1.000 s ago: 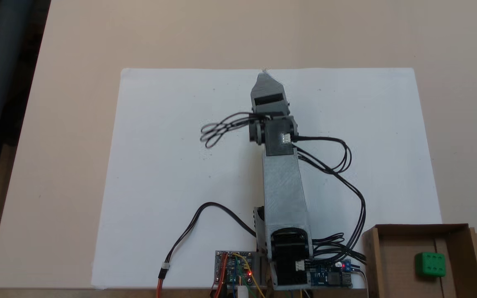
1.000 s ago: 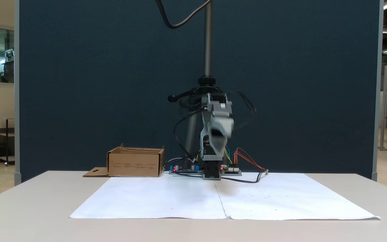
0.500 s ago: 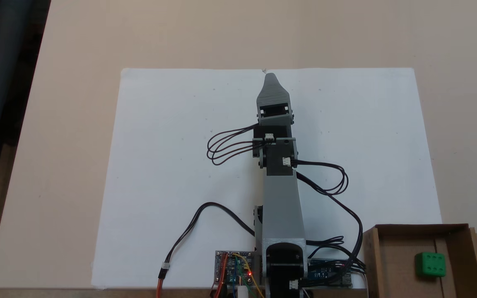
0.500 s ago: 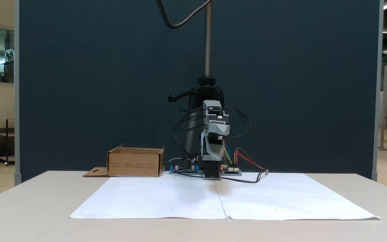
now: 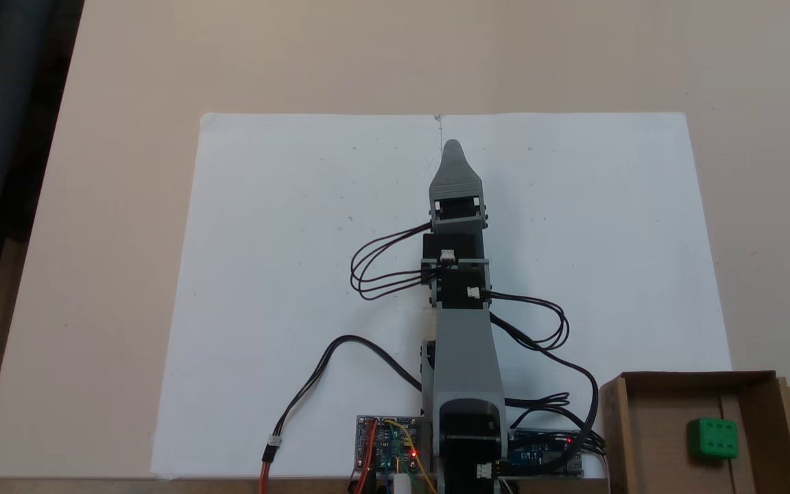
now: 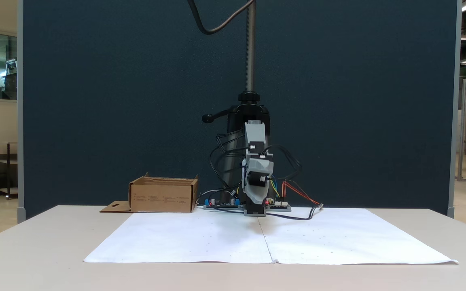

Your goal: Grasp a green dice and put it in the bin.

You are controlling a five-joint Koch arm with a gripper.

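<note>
Where box walls hide it side-on, green dice [image 5: 712,438] inside bin [image 5: 649,439]; tool [image 5: 452,146] state untellable.

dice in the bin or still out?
In. The green dice lies on the floor of the bin, inside its walls, apart from the gripper.

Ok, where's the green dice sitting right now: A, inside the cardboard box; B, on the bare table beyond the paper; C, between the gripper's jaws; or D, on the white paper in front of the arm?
A: in a fixed view looking down, the green dice lies on the floor of the bin, well apart from the gripper, which points out over the white paper with nothing in it.
</note>
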